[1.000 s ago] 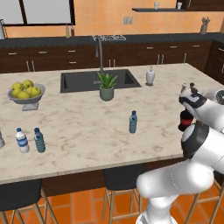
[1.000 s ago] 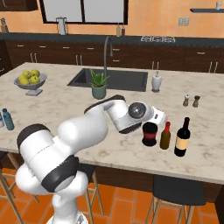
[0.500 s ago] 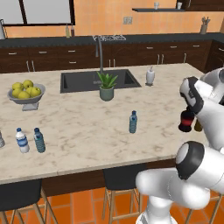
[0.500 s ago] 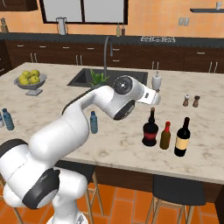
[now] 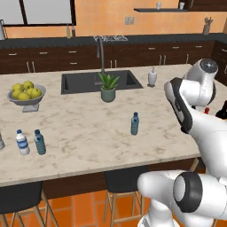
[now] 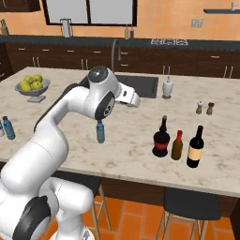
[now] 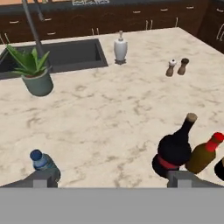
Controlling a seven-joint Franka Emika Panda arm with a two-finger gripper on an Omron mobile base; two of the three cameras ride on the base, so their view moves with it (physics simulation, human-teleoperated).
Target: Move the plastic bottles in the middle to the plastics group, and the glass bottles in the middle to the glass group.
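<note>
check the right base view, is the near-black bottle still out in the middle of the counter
No, the near-black bottle stands right beside the brown red-capped bottle and the wine bottle.

In the left base view the arm (image 5: 195, 111) hides most of the glass group, and the wine bottle (image 7: 220, 168) is cut off at the frame edge

Near-black bottle (image 6: 161, 140) with red band, brown red-capped bottle (image 6: 177, 146), translucent-blue bottle (image 6: 100, 131), beige-veined marble counter (image 6: 126, 136).
</note>
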